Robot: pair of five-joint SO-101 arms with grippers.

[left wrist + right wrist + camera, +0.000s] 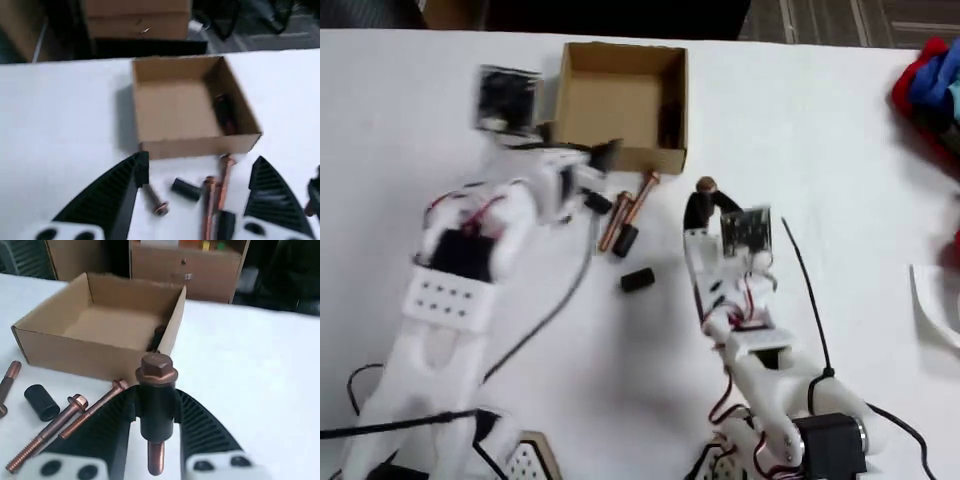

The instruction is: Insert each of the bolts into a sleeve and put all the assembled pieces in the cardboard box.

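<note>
The left gripper (603, 178) hangs just in front of the cardboard box (175, 147) with its jaws spread wide. It is above the loose parts, probably so that it can take one of them next. The box already has one assembled piece (223, 114) inside, against its right wall. On the table near the box lie a short bolt (155, 201), two long bolts (46, 433) side by side and three loose sleeves (637, 279). To the right, the right gripper (156, 394) is closed around a black sleeve (156, 415). A copper bolt (156, 371) sits in it head up, which I judge keeps the bolt from slipping out. This piece seems ready for the box.
</note>
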